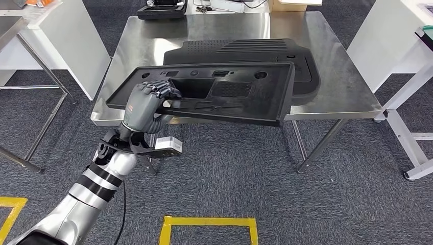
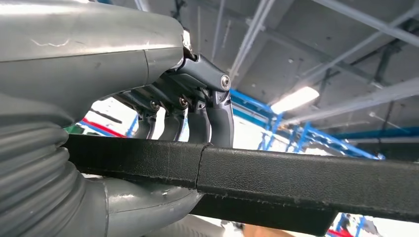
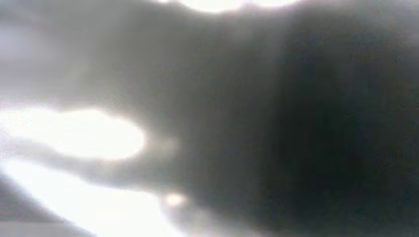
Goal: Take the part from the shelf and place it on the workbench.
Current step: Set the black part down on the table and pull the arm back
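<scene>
Left robot hand [image 1: 145, 106] grips with curled fingers [image 2: 217, 121].

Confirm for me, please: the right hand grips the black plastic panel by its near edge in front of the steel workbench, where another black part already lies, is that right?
Not quite: it is the left hand that grips the black plastic panel, as the head view shows. The rest stands: it holds the near edge, in front of the steel workbench, where another black part already lies.

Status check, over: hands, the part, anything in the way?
Left hand grips black part above workbench. Right hand unreadable. Another black panel lies there.
</scene>
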